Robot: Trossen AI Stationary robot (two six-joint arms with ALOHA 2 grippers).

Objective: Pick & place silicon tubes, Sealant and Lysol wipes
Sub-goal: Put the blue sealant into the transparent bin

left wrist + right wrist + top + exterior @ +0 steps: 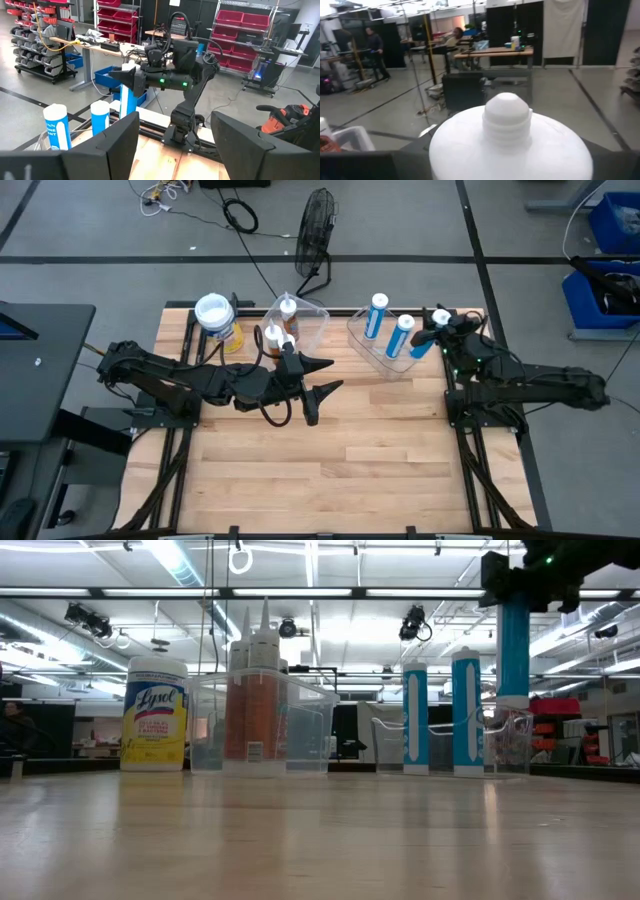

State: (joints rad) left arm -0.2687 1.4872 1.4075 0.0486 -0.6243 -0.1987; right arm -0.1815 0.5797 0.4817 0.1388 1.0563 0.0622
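Observation:
My right gripper (515,580) is shut on a blue tube (513,640) with a white cap (507,135). It holds the tube upright over the right end of a clear bin (395,750), where two more blue tubes (415,720) stand. A second clear bin (312,315) holds orange-brown tubes (255,705) with white nozzles. The yellow Lysol wipes canister (215,315) stands on its base at the far left of the table. My left gripper (335,375) hangs open over the table's middle and touches nothing. My right gripper pinches the blue tube between its two fingers at the upper end (513,610), just under the white cap. The fingers come in level, across the tube. The tube hangs upright below them, clear of the table, its lower end (513,700) about at the bin's rim.
The wooden table top (330,470) is bare from the middle to the near edge. A floor fan (318,230) and cables lie beyond the far edge. People and shelving show in the room behind.

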